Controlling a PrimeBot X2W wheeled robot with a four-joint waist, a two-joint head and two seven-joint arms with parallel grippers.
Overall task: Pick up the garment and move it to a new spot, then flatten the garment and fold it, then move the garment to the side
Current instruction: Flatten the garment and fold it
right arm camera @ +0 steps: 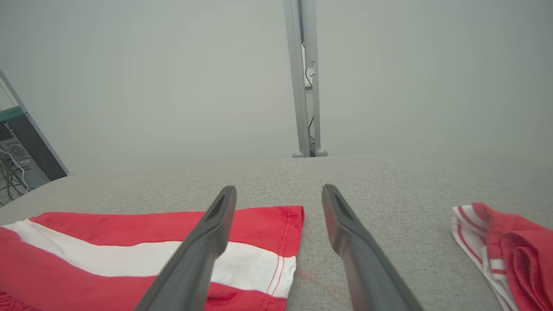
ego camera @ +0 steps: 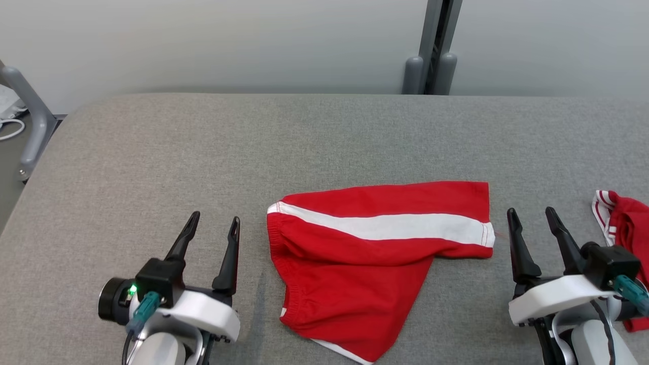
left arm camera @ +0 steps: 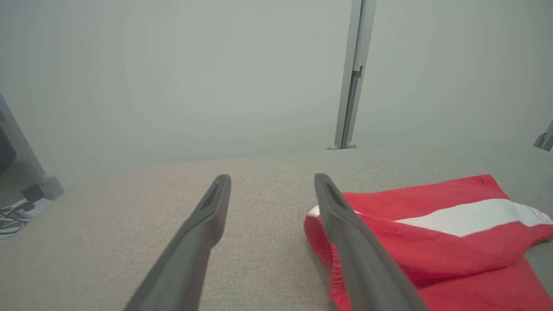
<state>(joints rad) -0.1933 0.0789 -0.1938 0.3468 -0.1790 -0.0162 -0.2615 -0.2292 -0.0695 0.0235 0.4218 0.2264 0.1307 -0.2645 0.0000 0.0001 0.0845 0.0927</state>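
1. One pair of red shorts (ego camera: pixel 375 253) lies folded on your grey table (ego camera: pixel 324 142), between both grippers.
2. Your left gripper (ego camera: pixel 215 219) stands spread and empty, just beside the waistband.
3. Your right gripper (ego camera: pixel 531 212) gapes too, holding nothing.

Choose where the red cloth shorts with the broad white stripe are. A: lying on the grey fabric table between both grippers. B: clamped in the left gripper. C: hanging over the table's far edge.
A: the red cloth shorts lie on the grey fabric table, with the open left gripper and open right gripper empty on either side.
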